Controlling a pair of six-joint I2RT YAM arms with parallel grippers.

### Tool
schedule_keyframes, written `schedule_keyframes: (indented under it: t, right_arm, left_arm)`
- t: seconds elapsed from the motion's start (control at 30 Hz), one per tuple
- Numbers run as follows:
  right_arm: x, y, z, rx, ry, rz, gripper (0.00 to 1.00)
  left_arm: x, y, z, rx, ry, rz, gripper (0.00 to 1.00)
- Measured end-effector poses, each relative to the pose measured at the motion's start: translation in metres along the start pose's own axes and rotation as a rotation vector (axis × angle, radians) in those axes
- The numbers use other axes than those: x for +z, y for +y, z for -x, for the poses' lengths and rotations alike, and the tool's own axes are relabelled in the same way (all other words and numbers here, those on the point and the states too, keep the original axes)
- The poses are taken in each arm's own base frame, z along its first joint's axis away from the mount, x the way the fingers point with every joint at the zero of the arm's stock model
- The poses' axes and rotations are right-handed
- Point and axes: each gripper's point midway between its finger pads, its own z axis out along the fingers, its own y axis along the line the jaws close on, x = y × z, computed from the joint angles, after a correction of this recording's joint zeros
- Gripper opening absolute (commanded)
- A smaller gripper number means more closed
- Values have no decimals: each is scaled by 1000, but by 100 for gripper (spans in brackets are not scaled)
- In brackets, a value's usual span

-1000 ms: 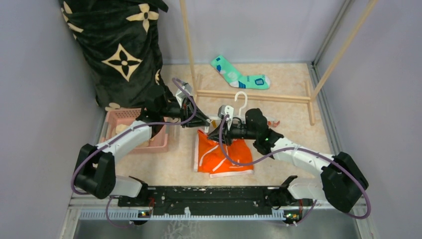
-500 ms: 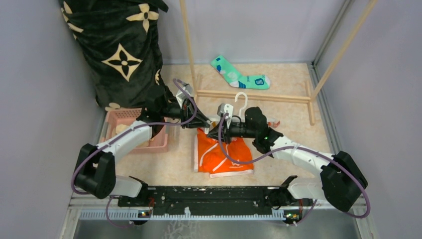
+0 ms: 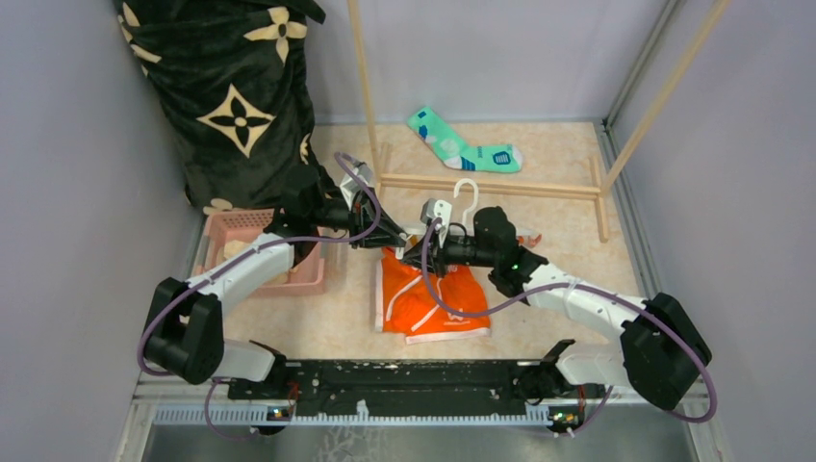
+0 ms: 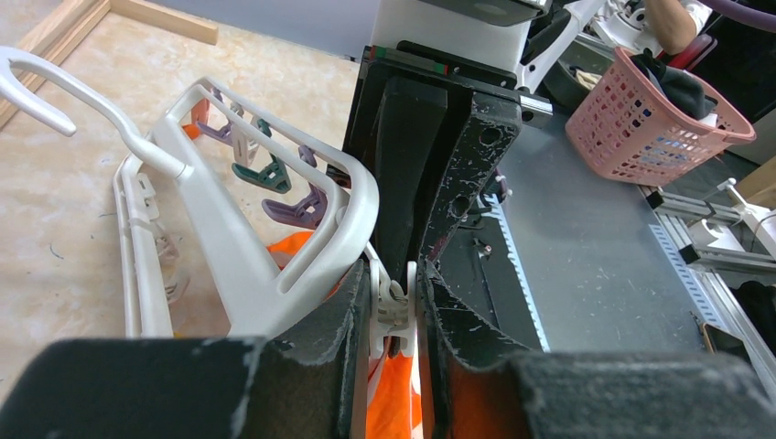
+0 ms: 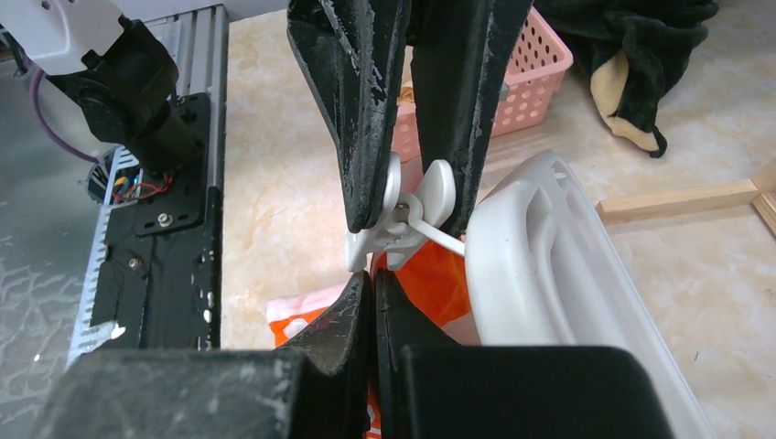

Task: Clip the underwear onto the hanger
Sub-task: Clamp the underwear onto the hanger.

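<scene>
Left jaws narrow, squeezing a small white plastic clothespin that hangs by a thin link from the near corner of the white plastic rectangular drying hanger. The hanger is tilted, hook end up, and sits between the two arms near mid table. Purple and teal pegs dangle inside its frame.

Right jaws are closed tight, tips right under the clothespin and facing the left jaws head-on. Bright orange fabric shows on both sides of the right tips, so they look pinched on the top edge of the bright orange underwear with white piping. That edge is lifted to the clothespin; the rest of the underwear lies crumpled on the table below the hanger, in front of the right arm. Cannot tell whether the fabric is already inside the clothespin mouth.

- Pink plastic mesh basket: left of the hanger, by the left arm, cloth inside.
- Black blanket with cream flower print: stands behind the basket.
- Teal patterned sock: flat at the far side, beyond the base bar of the pale wooden rack.
</scene>
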Motion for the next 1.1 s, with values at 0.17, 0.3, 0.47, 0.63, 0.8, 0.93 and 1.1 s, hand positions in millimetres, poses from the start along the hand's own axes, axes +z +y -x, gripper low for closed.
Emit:
schedule_keyframes:
  t: [0.17, 0.3, 0.47, 0.63, 0.8, 0.93, 1.1]
  right_arm:
    - [-2, 2, 2, -2, -2, -1, 0]
    - [-4, 4, 4, -1, -2, 7, 0]
    - [-6, 7, 4, -3, 2, 15, 0]
    - [-7, 7, 3, -4, 7, 11, 0]
    - [-8, 4, 3, -8, 9, -10, 0]
    - [-8, 0, 3, -8, 10, -29, 0]
    - [-8, -1, 4, -7, 9, -36, 0]
  left_arm:
    - [0, 0, 0, 4, 1, 0, 1]
    - [0, 0, -1, 6, 2, 0, 1]
    - [0, 0, -1, 5, 3, -1, 1]
    - [0, 1, -2, 4, 6, -5, 2]
    - [0, 1, -4, 2, 9, -5, 2]
    - [0, 1, -4, 7, 10, -5, 2]
    - [0, 1, -5, 8, 12, -4, 3]
